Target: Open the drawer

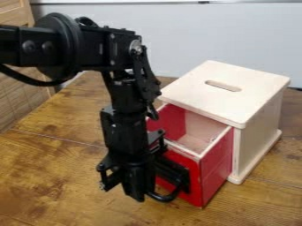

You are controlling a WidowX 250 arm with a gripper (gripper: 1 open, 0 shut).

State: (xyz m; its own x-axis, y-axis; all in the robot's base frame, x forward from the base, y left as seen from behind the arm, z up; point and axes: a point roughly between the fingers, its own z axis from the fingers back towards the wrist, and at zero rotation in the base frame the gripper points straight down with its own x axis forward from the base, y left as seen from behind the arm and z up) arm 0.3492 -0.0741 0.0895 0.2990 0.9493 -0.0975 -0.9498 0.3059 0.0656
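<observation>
Drawer (214,172) is out of the pale wooden casing (228,91), on the side toward the end effector (144,192). Painted red front and side, smooth, slight sheen. Pale bare wood along the top edges; interior partly visible, red wall plus lighter wood. Black loop handle (169,193) on the front, curved, low down by the fingertips, mostly hidden by them.

End effector: closed down narrow, pointing down at the handle. Can't tell whether the loop is actually gripped; black on black, too dark to separate. Arm (125,106) is matte black, angular segments, round joint housing up top, cable looping off at left of view.

Casing is boxy, light wood with fine grain, rounded slot with soft ends cut in the top panel, base lip along the bottom. Sits on the counter (59,177): brown wood planks, visible grain, dark seams. Plain white panel (213,40) behind. No readable writing.
</observation>
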